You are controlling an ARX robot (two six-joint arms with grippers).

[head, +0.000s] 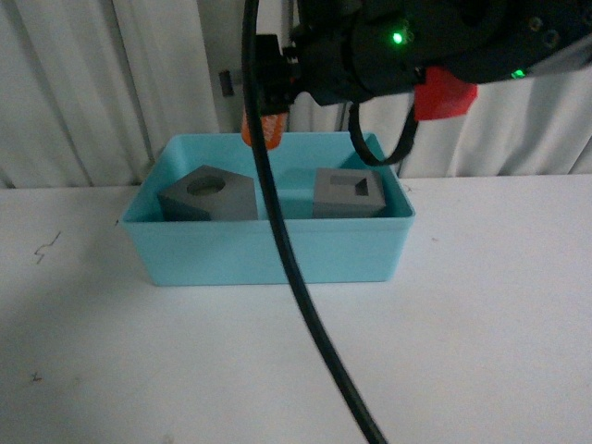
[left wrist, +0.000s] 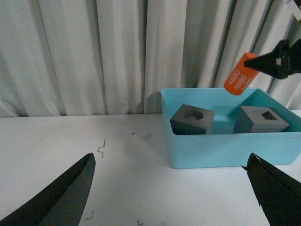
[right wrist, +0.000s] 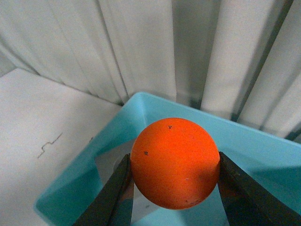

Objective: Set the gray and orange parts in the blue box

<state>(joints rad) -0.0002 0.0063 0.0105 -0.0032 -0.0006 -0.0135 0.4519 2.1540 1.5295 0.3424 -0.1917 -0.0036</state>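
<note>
Clamping the orange cylinder [right wrist: 175, 162] between its jaws, the right gripper [head: 264, 92] hangs above the far rim of the blue box [head: 268, 252], near the rim's middle. Below sit both gray cubes: the round-recess cube [head: 208, 194] by the left wall, the square-recess cube [head: 349, 192] by the right. To finish cleanly, I would bring the cylinder over the bare floor between the cubes, lower it inside the walls, then release. The left gripper [left wrist: 174, 197] is spread wide over the white table [left wrist: 70, 141], holding nothing.
</note>
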